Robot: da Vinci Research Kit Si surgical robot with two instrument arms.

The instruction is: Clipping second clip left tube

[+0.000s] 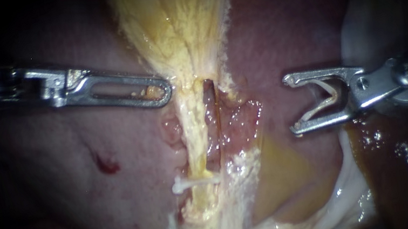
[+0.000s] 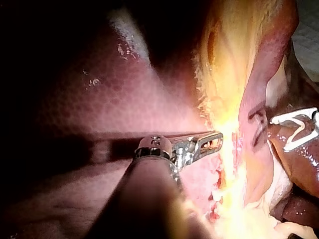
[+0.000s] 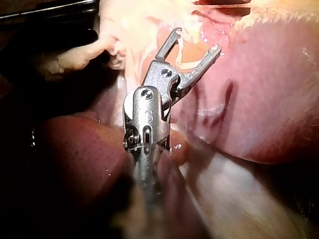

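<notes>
Plainly, the count is two instruments, two clips and two tubes. The left instrument [image 1: 163, 92] enters from the left edge of the endoscope view. Its end effector is closed together on the edge of the yellow gallbladder [image 1: 175, 20], which fans upward to the top centre of the frame. A scrap of yellow tissue shows through the slot in its upper half.

The right instrument [image 1: 294, 104] enters from the right edge and sits at mid-height, well apart from the tubes. Its end effector stands spread wide, yet both halves bear on the loaded clip [image 1: 318, 109], a white V cradled between them with its mouth facing the centre.

The left tube [image 1: 195, 132] is a pale yellow strand running down the middle of the frame from the gallbladder. It carries one placed clip [image 1: 196, 183], white and lying straight across it in the lower centre. Just to its right, past a narrow dark gap, lies the right tube [image 1: 221, 120], which is thinner and darker.

Dark red liver [image 1: 60, 170] fills the frame on both sides, with one small blood spot [image 1: 105, 163] at lower left. The right wrist view shows the spread end effector ahead of its shaft, short of the pale tissue.
</notes>
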